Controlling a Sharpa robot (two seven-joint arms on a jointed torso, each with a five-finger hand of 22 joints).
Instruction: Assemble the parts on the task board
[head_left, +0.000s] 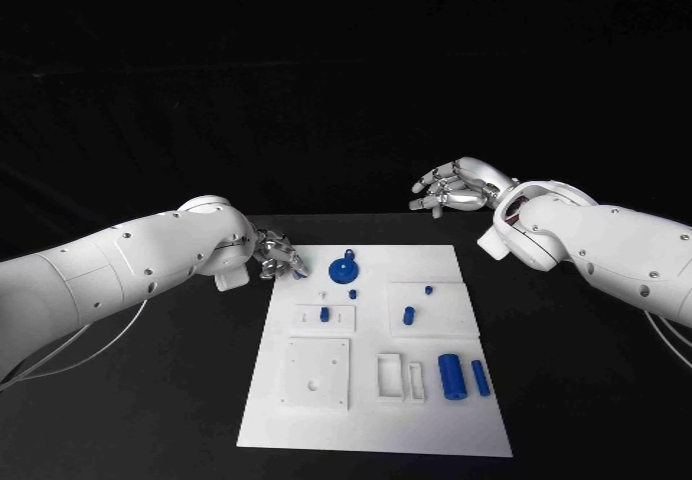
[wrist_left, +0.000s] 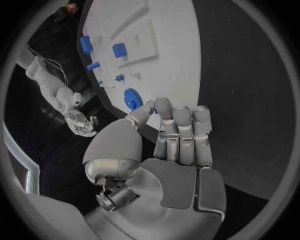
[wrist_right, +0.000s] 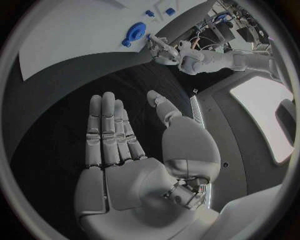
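On bench (head_left: 144, 400), white task board (head_left: 462, 420) with blue gear (head_left: 345, 269) near far edge, pegs seated, two cylinders (head_left: 451, 376) loose: partly done, seemingly. Left robot hand (head_left: 277, 256) beside gear, fingers together, holding a small blue piece; right robot hand (head_left: 459, 186) spread, well apart.

The desk (head_left: 577, 400) is black and its surface looks matte. On the middle of it lies the white task board (head_left: 476, 420), flat, with its long side running away from the robot. The board's near edge is close to the desk's near side. Dark desk surface shows on both sides of the board.
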